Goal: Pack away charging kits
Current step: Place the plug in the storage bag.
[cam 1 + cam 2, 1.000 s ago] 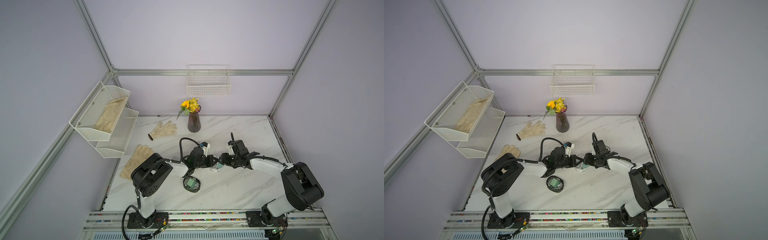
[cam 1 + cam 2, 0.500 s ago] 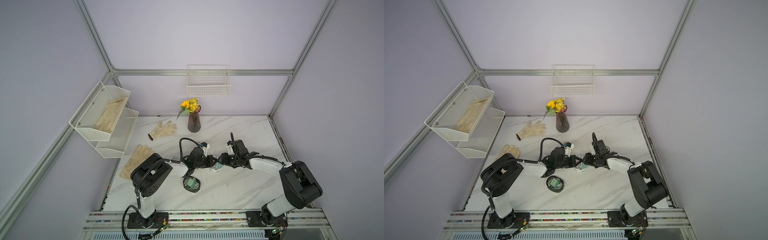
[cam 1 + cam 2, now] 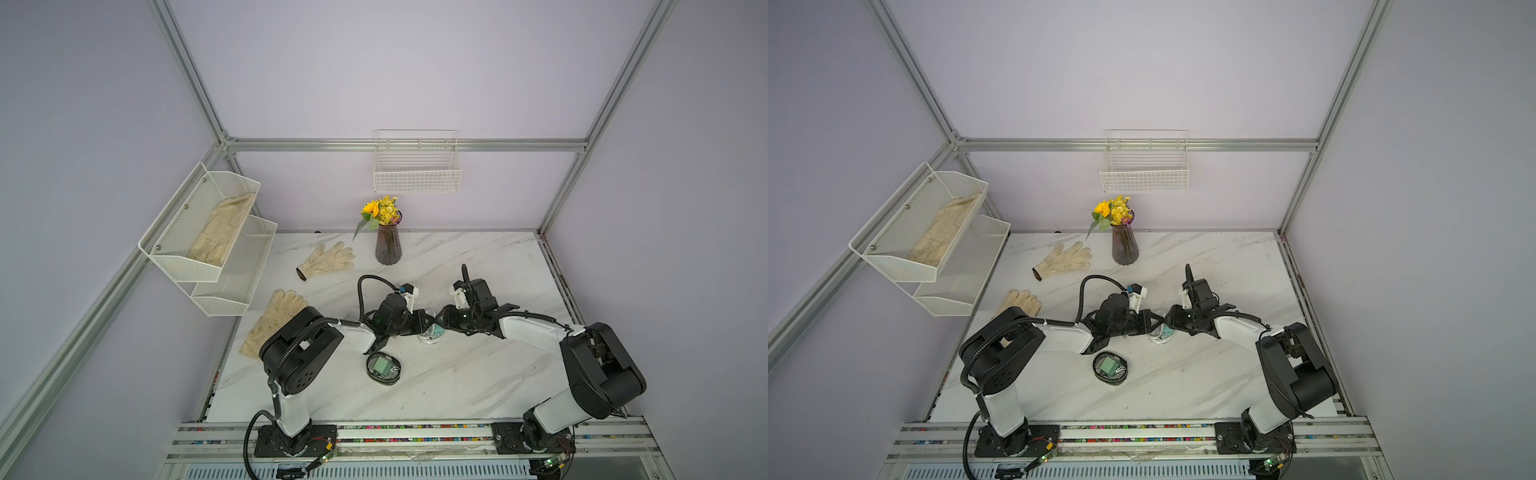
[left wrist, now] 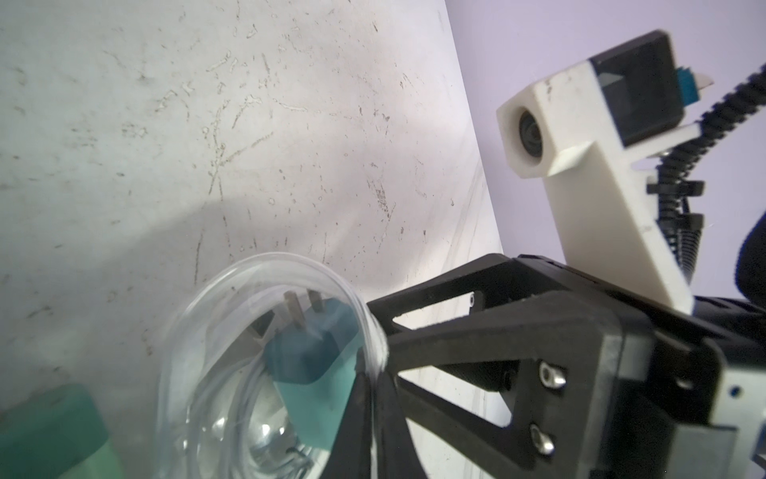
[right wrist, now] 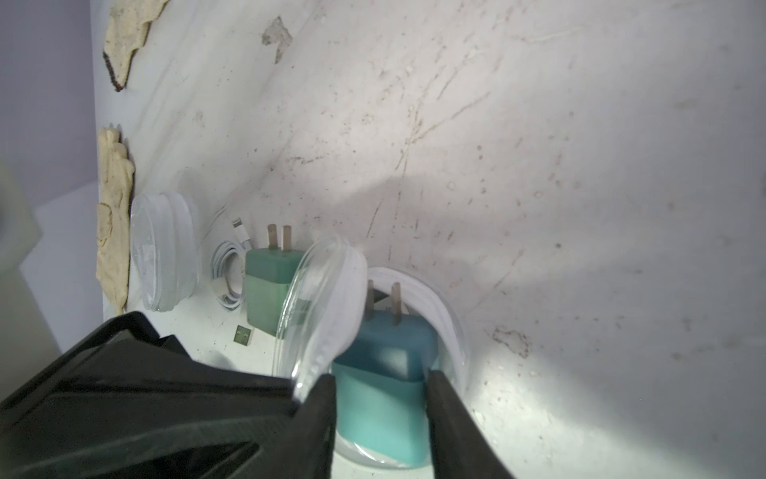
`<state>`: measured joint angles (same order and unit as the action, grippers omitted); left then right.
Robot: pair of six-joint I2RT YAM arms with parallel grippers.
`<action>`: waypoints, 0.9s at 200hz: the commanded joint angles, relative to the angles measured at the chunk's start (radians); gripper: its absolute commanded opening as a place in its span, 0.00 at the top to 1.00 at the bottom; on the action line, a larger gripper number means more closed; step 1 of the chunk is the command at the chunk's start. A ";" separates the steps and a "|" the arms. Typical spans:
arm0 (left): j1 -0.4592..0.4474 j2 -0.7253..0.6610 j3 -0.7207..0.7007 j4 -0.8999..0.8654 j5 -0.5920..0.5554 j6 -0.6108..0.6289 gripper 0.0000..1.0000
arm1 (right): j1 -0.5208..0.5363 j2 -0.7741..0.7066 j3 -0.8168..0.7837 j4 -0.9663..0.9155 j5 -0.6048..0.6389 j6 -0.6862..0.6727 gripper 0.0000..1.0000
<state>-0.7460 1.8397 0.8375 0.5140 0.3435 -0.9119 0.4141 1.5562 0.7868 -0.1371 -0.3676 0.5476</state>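
Top view: left gripper (image 3: 420,325) and right gripper (image 3: 439,326) meet at the clear case (image 3: 430,337) mid-table. Black-rimmed case (image 3: 384,366) lies near and looks packed.
Left wrist: left claw is pinched on the lid (image 4: 215,315), propping it open.
Right wrist: right jaws are narrow, clamping the light blue charger (image 5: 385,365) inside the case.
Step looks like seating the charger. Next: let go, back out, lower lid. Mint charger (image 5: 267,286) and cable (image 5: 226,269) wait.

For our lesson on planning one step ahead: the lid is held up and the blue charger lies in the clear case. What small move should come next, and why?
Probably the right gripper should let go of the blue charger and back out. The charger already lies in the case base, the gripper straddles it, and the left gripper holds the lid open.
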 commanded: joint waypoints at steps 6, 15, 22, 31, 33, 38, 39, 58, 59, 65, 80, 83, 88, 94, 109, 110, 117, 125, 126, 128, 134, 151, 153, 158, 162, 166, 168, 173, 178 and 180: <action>0.002 -0.036 0.007 0.003 0.022 0.027 1.00 | 0.006 0.034 0.020 0.055 -0.044 -0.006 0.71; 0.003 -0.036 0.006 0.003 0.023 0.027 1.00 | 0.006 0.045 0.019 0.053 -0.044 -0.006 0.73; 0.003 -0.036 0.006 0.004 0.023 0.025 1.00 | 0.006 0.051 0.019 0.051 -0.044 -0.005 0.76; 0.005 -0.036 0.003 0.007 0.025 0.026 1.00 | 0.006 0.052 0.017 0.050 -0.048 -0.005 0.77; 0.005 -0.036 0.003 0.008 0.024 0.026 1.00 | 0.006 0.052 0.017 0.050 -0.048 -0.005 0.77; 0.006 -0.036 0.000 0.009 0.024 0.025 1.00 | 0.006 0.051 0.014 0.054 -0.052 -0.001 0.77; 0.005 -0.036 -0.001 0.009 0.023 0.025 1.00 | 0.006 0.049 0.014 0.055 -0.055 -0.001 0.78; 0.007 -0.034 -0.006 0.025 0.025 0.025 1.00 | 0.007 0.044 0.006 0.076 -0.091 0.014 0.78; 0.007 -0.033 -0.006 0.024 0.026 0.025 1.00 | 0.007 0.045 0.006 0.077 -0.093 0.014 0.78; 0.007 -0.032 -0.006 0.027 0.026 0.025 1.00 | 0.006 0.046 0.006 0.083 -0.110 0.015 0.79; 0.009 -0.025 -0.004 0.031 0.029 0.022 1.00 | 0.006 0.051 -0.003 0.122 -0.167 0.026 0.79; 0.008 -0.024 -0.003 0.029 0.029 0.022 1.00 | 0.006 0.053 -0.003 0.128 -0.177 0.028 0.79; 0.008 -0.024 -0.003 0.029 0.030 0.022 1.00 | 0.007 0.059 0.000 0.129 -0.192 0.029 0.79; 0.008 -0.023 -0.001 0.027 0.030 0.024 1.00 | 0.005 0.073 0.007 0.118 -0.205 0.028 0.79; 0.008 -0.021 0.003 0.017 0.025 0.025 1.00 | 0.003 0.105 0.018 0.102 -0.256 0.017 0.79; 0.008 -0.021 0.003 0.016 0.025 0.025 1.00 | 0.002 0.107 0.018 0.099 -0.256 0.015 0.79; 0.008 -0.019 0.007 0.010 0.026 0.027 0.98 | 0.000 0.110 0.021 0.083 -0.254 0.004 0.79; 0.009 -0.017 0.014 -0.004 0.027 0.028 0.95 | -0.001 0.100 0.014 0.073 -0.241 0.002 0.75; 0.009 -0.017 0.015 -0.006 0.027 0.029 0.94 | -0.002 0.098 0.012 0.071 -0.239 0.002 0.74; 0.008 -0.016 0.016 -0.007 0.028 0.030 0.93 | -0.004 0.093 0.011 0.069 -0.234 0.002 0.73; 0.008 -0.016 0.019 -0.012 0.031 0.030 0.91 | -0.007 0.073 0.002 0.058 -0.216 0.002 0.69; 0.008 -0.019 0.020 -0.017 0.039 0.030 0.85 | -0.025 -0.007 -0.010 0.025 -0.153 0.003 0.62; 0.008 -0.021 0.019 -0.021 0.039 0.031 0.83 | -0.026 -0.018 -0.011 0.020 -0.144 0.003 0.61; 0.009 -0.024 0.020 -0.028 0.038 0.036 0.78 | -0.030 -0.043 -0.011 0.007 -0.131 0.001 0.60; 0.008 -0.029 0.022 -0.037 0.036 0.042 0.74 | -0.033 -0.064 -0.009 -0.003 -0.123 -0.001 0.60; 0.008 -0.033 0.024 -0.048 0.033 0.048 0.69 | -0.037 -0.082 -0.007 -0.014 -0.111 -0.005 0.59; 0.008 -0.035 0.026 -0.053 0.032 0.051 0.67 | -0.038 -0.092 -0.006 -0.021 -0.106 -0.007 0.59; 0.009 -0.041 0.031 -0.068 0.032 0.058 0.62 | -0.042 -0.110 0.000 -0.040 -0.092 -0.014 0.58; 0.008 -0.047 0.037 -0.082 0.032 0.067 0.56 | -0.043 -0.127 0.006 -0.061 -0.077 -0.020 0.58; 0.009 -0.049 0.039 -0.087 0.033 0.071 0.54 | -0.044 -0.131 0.009 -0.066 -0.075 -0.022 0.57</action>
<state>-0.7307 1.8366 0.8375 0.4885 0.3618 -0.8860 0.3748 1.5398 0.7712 -0.1570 -0.4702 0.5537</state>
